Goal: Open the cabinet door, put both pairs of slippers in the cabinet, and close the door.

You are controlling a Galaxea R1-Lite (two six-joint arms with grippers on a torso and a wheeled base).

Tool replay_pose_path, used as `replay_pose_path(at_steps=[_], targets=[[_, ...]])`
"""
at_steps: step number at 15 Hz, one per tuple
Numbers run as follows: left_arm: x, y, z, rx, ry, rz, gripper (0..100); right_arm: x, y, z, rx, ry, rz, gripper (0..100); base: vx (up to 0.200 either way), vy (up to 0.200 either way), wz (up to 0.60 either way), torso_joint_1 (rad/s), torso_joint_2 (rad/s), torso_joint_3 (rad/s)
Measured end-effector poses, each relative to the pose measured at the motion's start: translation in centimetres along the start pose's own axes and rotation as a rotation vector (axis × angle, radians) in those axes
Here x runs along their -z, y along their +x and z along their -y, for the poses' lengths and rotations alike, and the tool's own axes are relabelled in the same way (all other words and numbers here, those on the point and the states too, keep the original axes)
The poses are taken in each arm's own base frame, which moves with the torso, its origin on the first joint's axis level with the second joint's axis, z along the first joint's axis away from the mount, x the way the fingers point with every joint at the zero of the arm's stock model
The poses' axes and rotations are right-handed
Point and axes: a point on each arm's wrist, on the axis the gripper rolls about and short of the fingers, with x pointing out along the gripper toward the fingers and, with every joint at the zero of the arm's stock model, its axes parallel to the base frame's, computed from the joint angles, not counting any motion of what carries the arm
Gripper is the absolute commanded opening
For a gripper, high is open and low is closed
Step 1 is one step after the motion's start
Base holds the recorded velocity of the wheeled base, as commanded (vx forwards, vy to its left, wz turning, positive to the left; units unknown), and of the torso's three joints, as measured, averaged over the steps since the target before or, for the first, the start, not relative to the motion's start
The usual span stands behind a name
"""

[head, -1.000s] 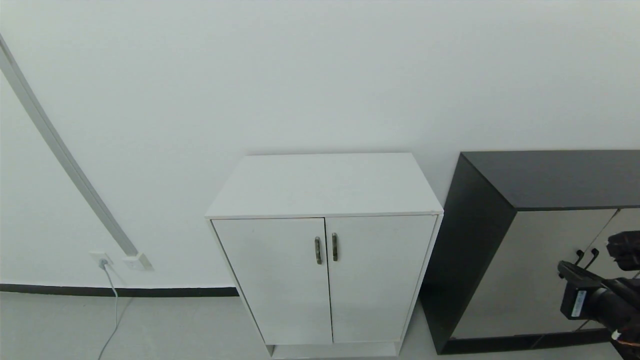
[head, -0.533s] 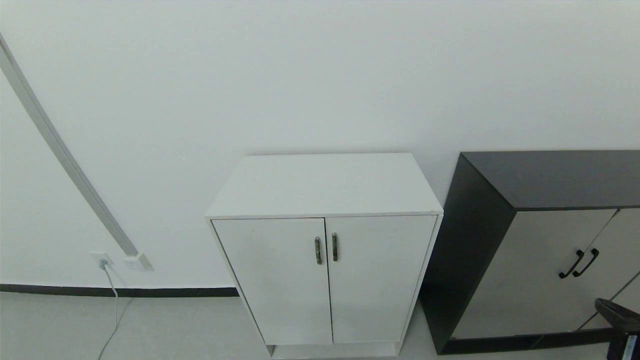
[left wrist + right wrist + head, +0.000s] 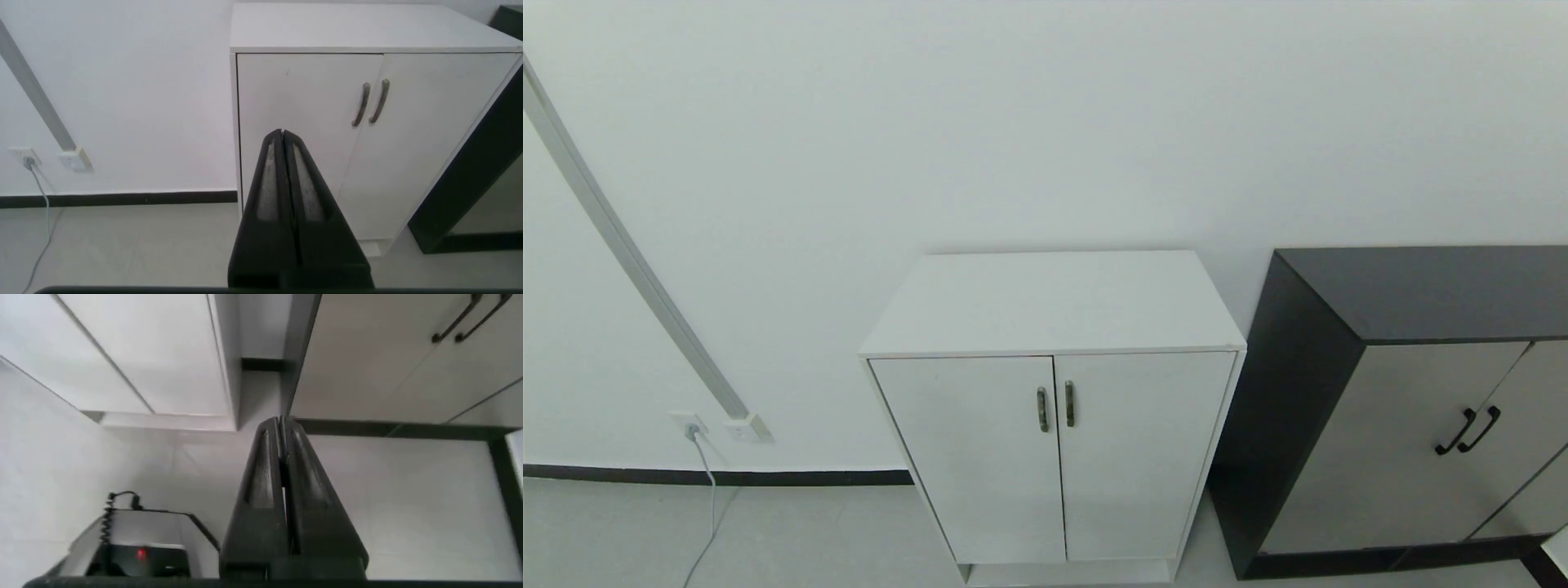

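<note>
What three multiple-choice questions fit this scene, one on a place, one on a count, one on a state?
1. Where does the black cabinet stand, relative to the white cabinet? A. on the robot's right B. on the robot's left C. on top
2. How many handles does the white cabinet have? A. one B. two C. four
3. Its doors are: A. both shut B. one open C. both open
Answers: A, the head view shows it to the right; B, one handle per door, at the seam; A, both doors sit flush.
</note>
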Motion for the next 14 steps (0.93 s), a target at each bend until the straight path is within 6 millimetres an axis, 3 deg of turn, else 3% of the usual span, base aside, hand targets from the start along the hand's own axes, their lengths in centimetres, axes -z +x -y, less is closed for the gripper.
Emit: replay_pose_path(at_steps=[2, 6, 14], targets=[[0.0, 0.0, 0.0, 0.001, 0.000, 0.000, 0, 1.4, -1.2, -0.1, -0.101, -0.001, 0.015, 0, 0.000, 0.000, 0.00, 0.000, 0.00, 0.000], [0.0, 0.0, 0.0, 0.001, 0.000, 0.000, 0, 2.4, -2.4, -0.1, -0.213, -0.021, 0.118, 0, 0.000, 0.000, 0.00, 0.000, 0.00, 0.000], [0.0, 0.0, 0.0, 0.001, 0.000, 0.000, 0, 3.1, -3.6, -0.2, -0.016, 0.039, 0.288, 0, 0.000, 0.000, 0.00, 0.000, 0.00, 0.000]])
